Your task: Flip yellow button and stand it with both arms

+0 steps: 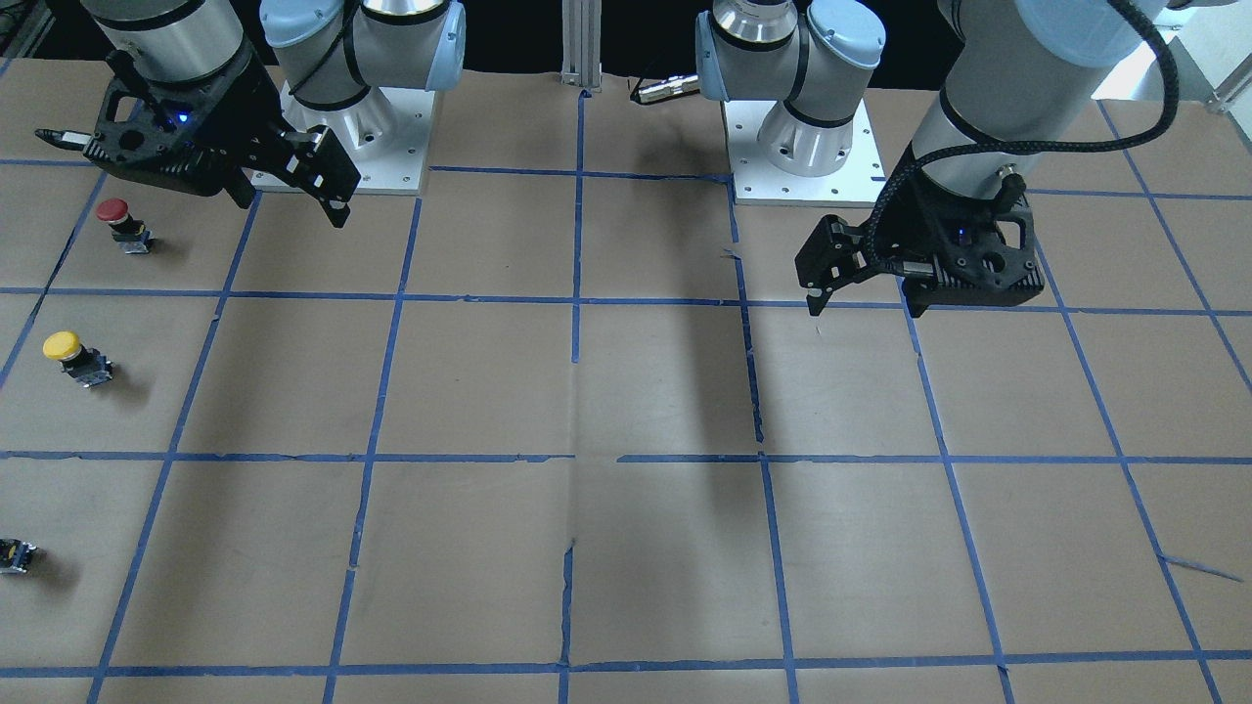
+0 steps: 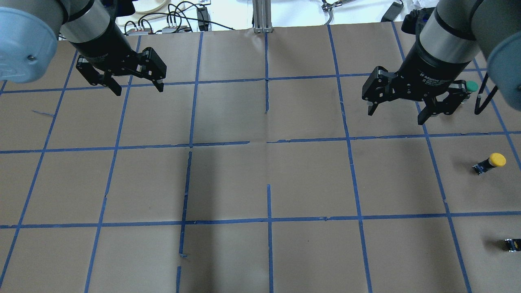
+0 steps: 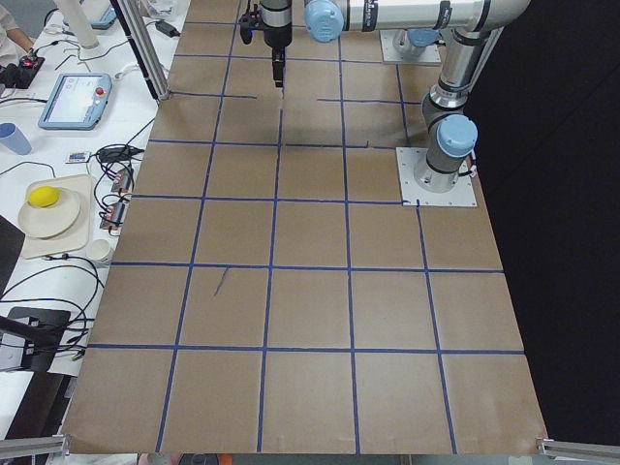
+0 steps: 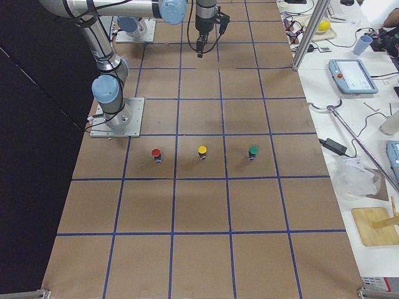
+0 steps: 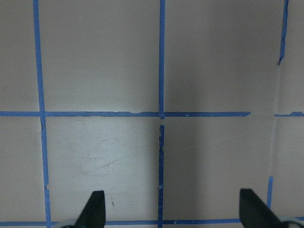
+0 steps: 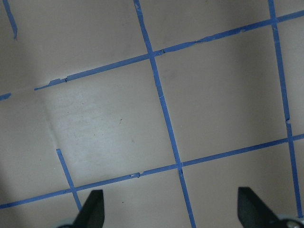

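Both grippers were spread wide and holding nothing. Left gripper (image 2: 139, 89) hung above its own half of the table (image 2: 309, 183). Right gripper (image 2: 395, 116) hung above the other half, clear of the yellow button (image 2: 490, 162). The button sat near the table's right end, in the middle of a row: red button (image 4: 156, 153) on the robot's side, green button (image 4: 253, 151) on the far side. In the right side view it looked cap-up.
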